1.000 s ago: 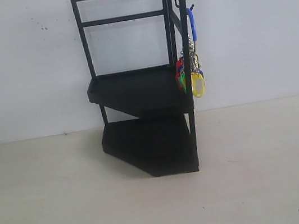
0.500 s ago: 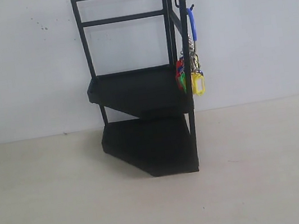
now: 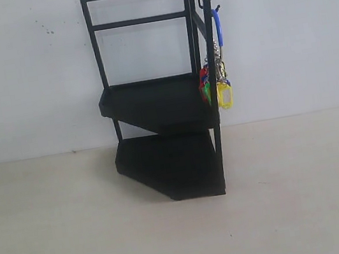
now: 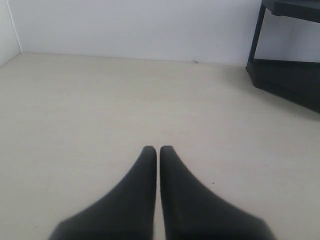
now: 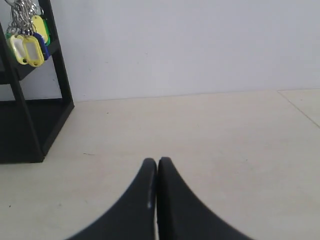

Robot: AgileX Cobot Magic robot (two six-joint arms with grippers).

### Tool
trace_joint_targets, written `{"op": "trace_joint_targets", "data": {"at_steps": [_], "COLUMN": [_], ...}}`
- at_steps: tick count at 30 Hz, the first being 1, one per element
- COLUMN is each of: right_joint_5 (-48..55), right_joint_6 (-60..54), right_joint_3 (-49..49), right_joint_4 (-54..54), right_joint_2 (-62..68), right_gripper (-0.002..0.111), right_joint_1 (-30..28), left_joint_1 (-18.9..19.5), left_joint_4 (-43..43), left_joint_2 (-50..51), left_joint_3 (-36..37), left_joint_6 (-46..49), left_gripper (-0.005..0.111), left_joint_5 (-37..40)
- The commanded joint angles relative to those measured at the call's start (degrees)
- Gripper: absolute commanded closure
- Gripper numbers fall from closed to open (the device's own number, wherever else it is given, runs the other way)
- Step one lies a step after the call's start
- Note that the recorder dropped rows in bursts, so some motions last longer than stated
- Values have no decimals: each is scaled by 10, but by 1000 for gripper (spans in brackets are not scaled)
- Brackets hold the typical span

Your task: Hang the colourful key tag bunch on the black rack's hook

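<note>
Pale tabletop (image 3: 78,244), white wall (image 3: 283,31) behind. The colourful plastic key tag bunch (image 3: 220,87) hangs by its blue loop (image 3: 217,26) from the thin black J-shaped hook (image 3: 216,10) on the tall black metal rack (image 3: 153,104). Left gripper (image 4: 158,149) and right gripper (image 5: 157,161): fingers pressed together, empty. Hanging is judged complete; route both arms clear of the rack.

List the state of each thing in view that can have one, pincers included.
black rack: upright on the table.
hook: loaded, a blue loop over it.
colourful key tag bunch: hanging from the hook by that loop, off the table.
left pincer: shut, holding nothing.
right pincer: shut, holding nothing.
</note>
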Motion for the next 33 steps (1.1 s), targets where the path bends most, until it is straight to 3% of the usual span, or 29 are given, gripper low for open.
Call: {"op": "trace_joint_targets", "data": {"at_steps": [1, 9, 17, 33], "right_joint_5": [-15, 30, 149, 151], "right_joint_6": [-16, -57, -25, -16], "right_joint_3": [19, 19, 19, 19], "right_joint_4": [8, 8, 17, 18], "right_joint_2": [-35, -85, -105, -105], "right_gripper": [108, 108, 108, 108], "right_joint_1": [-1, -2, -2, -2], "left_joint_1": [2, 2, 2, 2], "left_joint_4": [-4, -4, -4, -4], "left_joint_2": [2, 2, 2, 2], "left_joint_3": [-1, -1, -1, -1], "left_joint_6": [0, 0, 0, 0], "left_gripper": [102, 102, 102, 102], "left_joint_5": [-7, -7, -7, -7]}}
